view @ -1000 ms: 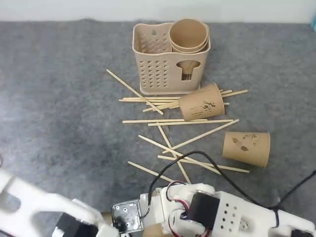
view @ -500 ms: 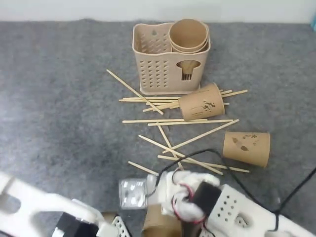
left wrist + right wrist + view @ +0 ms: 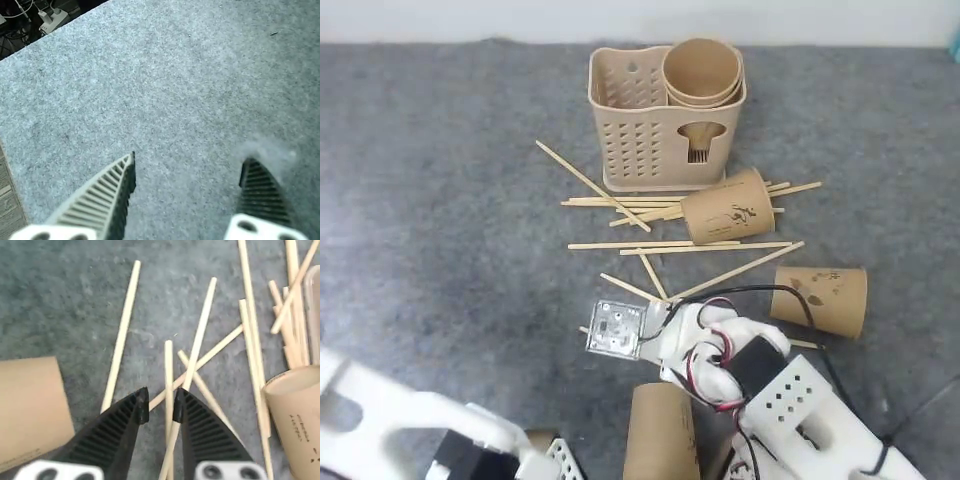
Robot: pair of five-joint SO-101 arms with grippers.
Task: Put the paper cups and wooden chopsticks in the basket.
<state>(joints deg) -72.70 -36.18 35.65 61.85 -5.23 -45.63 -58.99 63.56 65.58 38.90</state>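
Watching from the side: basket [image 3: 640, 150] stands upright at the far edge of the grey carpet [image 3: 450, 220], with stacked paper cups [image 3: 701, 68] seated in one of its compartments. Three loose cups in plain view, all on their sides:
- cup by the basket [image 3: 728, 207], resting on top of several sticks just in front of it
- outer cup [image 3: 818, 298], on the carpet well off to the side, one stick's end beside it
- near cup [image 3: 660, 435], right beside the right arm [image 3: 760, 390]

Wooden chopsticks [image 3: 650, 245] lie scattered and crossing between the basket and the arms.

Right gripper [image 3: 160, 402] is low over the stick pile, fingers only narrowly apart. Single chopstick [image 3: 168, 370] runs lengthwise through the gap; a second one crosses under the tips. Doesn't look pinched.

Left gripper [image 3: 190, 159] is spread wide, nothing in it, above bare carpet. Left arm [image 3: 400, 420] sits at the near corner, right beside another, partly hidden cup.
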